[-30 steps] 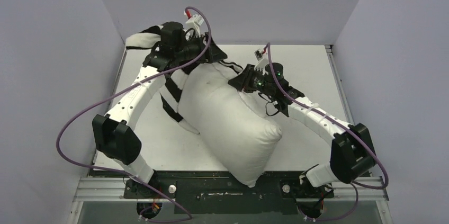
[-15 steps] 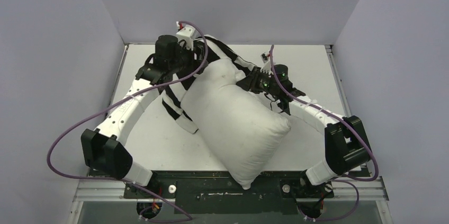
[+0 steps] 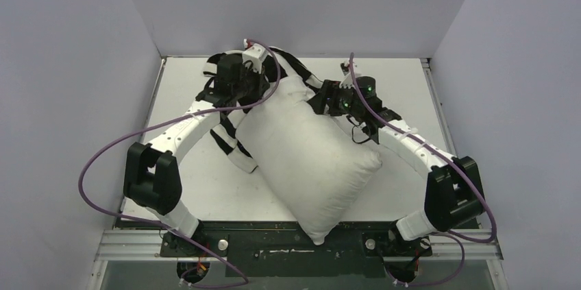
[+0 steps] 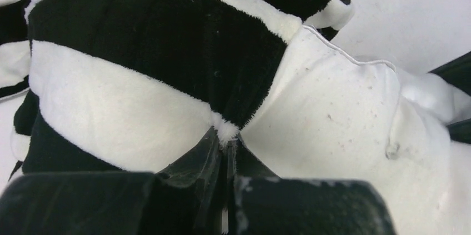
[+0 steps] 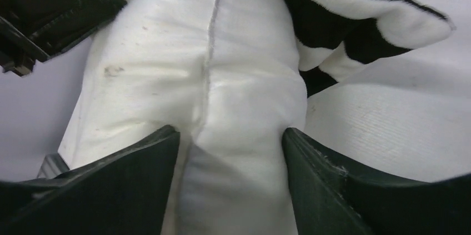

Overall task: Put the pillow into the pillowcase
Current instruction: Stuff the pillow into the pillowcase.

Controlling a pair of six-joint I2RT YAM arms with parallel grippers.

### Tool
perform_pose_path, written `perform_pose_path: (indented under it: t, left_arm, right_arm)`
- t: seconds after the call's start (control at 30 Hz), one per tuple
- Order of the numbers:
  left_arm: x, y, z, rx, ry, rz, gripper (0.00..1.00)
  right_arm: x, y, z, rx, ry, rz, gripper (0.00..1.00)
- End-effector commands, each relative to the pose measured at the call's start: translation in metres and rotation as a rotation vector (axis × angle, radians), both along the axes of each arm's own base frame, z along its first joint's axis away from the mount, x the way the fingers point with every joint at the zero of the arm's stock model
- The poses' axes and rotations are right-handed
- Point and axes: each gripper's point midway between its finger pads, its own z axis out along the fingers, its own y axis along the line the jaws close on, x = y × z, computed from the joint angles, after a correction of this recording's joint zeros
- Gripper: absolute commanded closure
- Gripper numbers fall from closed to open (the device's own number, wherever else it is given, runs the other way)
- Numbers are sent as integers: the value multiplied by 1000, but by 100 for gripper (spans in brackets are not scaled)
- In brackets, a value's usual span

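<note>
The left gripper clamps the pillowcase hem; the pillow lies straight ahead, end-on, between the wide-spread fingers of the right gripper.

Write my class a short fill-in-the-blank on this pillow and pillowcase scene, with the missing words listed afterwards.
1. The left hand is ____ on the pillowcase's edge.
2. The right hand is ____, straddling the pillow.
3. Most of the pillow lies ____ the pillowcase.
4. The pillowcase has black and ____ stripes.

Missing words: shut; open; outside; white.
</note>
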Motion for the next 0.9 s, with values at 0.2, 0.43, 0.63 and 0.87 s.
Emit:
perform_pose_path:
  t: [0.2,0.43,0.63,0.87]
  left_arm:
    - [-6,-15,44,-131,-168,-87,100]
    - [1,-26,37,-193,-121,-100,100]
    - [12,-33,61,-329,-95,-75,100]
    - [4,-51,96,-459,-64,-134,100]
  right_arm:
    - [20,-4,107,56,-299,-31,12]
    - [72,45,57,-26,-255,61,7]
    - [56,101,-2,55,-152,160,20]
    - [58,119,3,237,-123,65,89]
